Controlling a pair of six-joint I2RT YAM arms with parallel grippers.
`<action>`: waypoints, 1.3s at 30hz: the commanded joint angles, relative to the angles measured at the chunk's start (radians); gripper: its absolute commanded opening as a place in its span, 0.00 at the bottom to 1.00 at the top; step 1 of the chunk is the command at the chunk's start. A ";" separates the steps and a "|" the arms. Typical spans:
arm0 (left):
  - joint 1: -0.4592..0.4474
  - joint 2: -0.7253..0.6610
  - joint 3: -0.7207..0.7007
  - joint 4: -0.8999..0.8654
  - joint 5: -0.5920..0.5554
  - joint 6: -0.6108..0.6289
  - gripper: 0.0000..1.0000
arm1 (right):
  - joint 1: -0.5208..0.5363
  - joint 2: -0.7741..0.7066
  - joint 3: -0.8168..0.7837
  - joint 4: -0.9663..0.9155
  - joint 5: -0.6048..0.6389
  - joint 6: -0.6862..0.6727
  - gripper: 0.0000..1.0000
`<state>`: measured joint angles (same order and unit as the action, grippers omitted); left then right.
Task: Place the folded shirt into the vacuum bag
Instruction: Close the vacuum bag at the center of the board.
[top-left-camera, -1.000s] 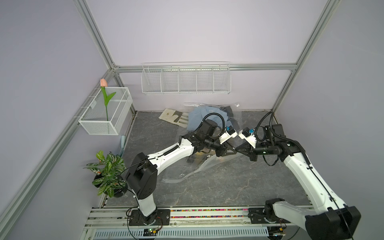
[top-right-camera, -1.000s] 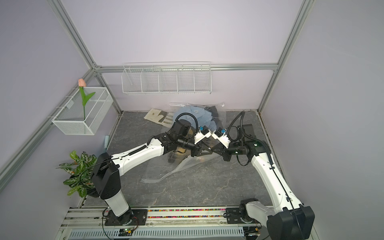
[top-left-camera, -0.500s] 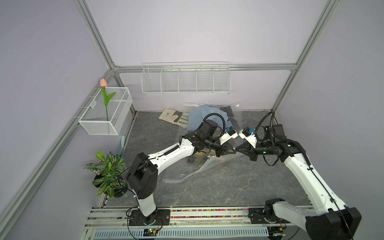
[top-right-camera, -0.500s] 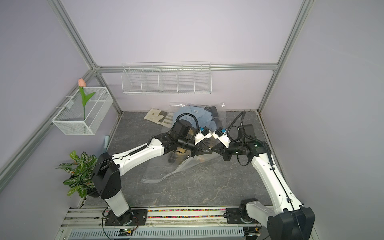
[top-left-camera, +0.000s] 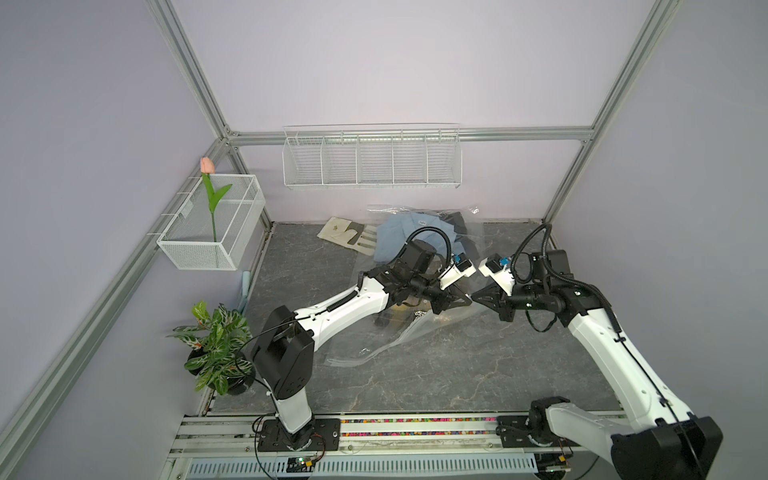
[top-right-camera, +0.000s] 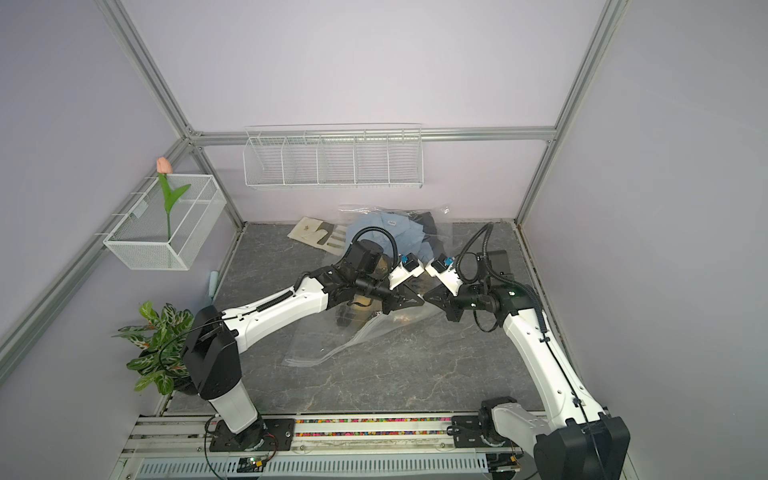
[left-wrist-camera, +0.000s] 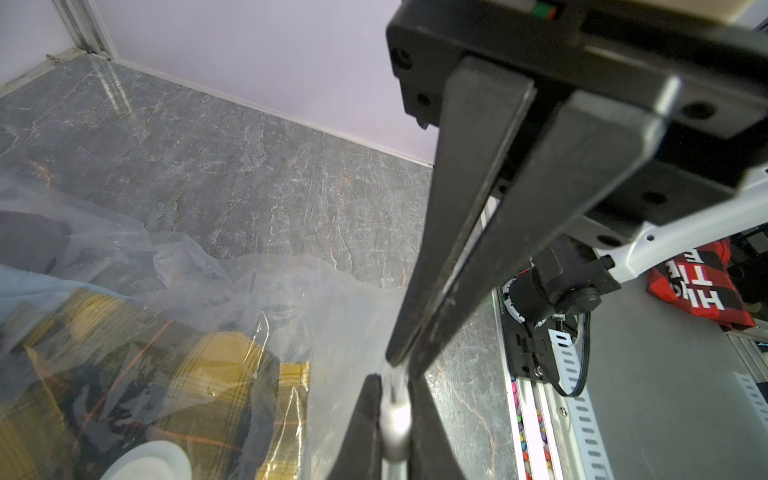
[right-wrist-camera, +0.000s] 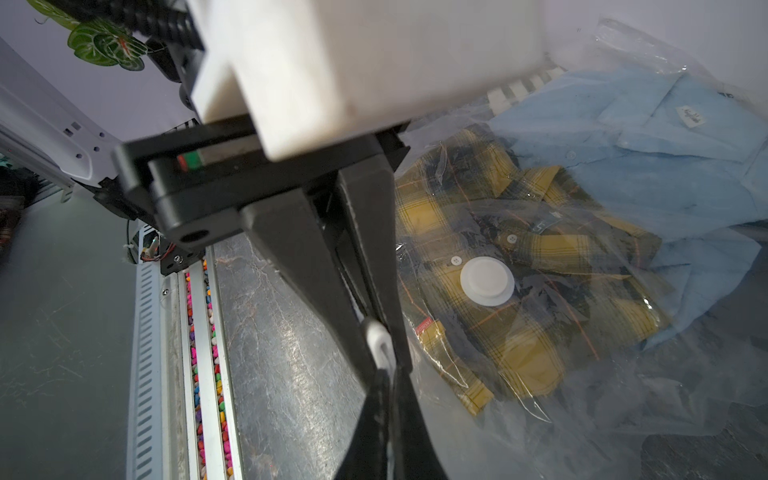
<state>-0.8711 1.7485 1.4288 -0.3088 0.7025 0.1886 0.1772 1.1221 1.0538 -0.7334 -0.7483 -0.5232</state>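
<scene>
your left gripper (left-wrist-camera: 395, 419) pinches the white slider clip (right-wrist-camera: 377, 334) and your right gripper (left-wrist-camera: 405, 365) clamps the bag (right-wrist-camera: 685, 395) edge beside it; the plaid shirt (right-wrist-camera: 519, 332) already lies in the bag, so sealing looks next: slide the clip steadily along.

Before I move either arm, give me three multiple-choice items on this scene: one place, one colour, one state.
1. On the vacuum bag, the round valve lies over: A) the plaid shirt B) bare table C) the plant.
2. The other shirt is: A) red B) light blue C) white.
3. The left claw is: A) wide open B) shut on the slider clip C) gripping a shirt.
Key: 1A, plaid shows under the valve; 2B, pale blue fabric; 3B, the white clip sits pinched in it.
</scene>
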 joint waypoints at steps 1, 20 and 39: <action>0.031 -0.017 -0.034 -0.193 -0.165 0.040 0.00 | -0.025 -0.061 -0.002 0.044 -0.047 0.001 0.07; 0.040 -0.138 -0.267 -0.124 -0.257 -0.034 0.00 | -0.069 -0.147 -0.081 0.151 -0.056 0.095 0.07; -0.016 -0.155 -0.137 -0.009 -0.113 -0.095 0.00 | 0.022 -0.009 -0.084 0.121 -0.009 0.075 0.29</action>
<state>-0.8825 1.6024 1.2446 -0.3202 0.5659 0.0803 0.1925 1.1156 0.9638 -0.6510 -0.7471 -0.4606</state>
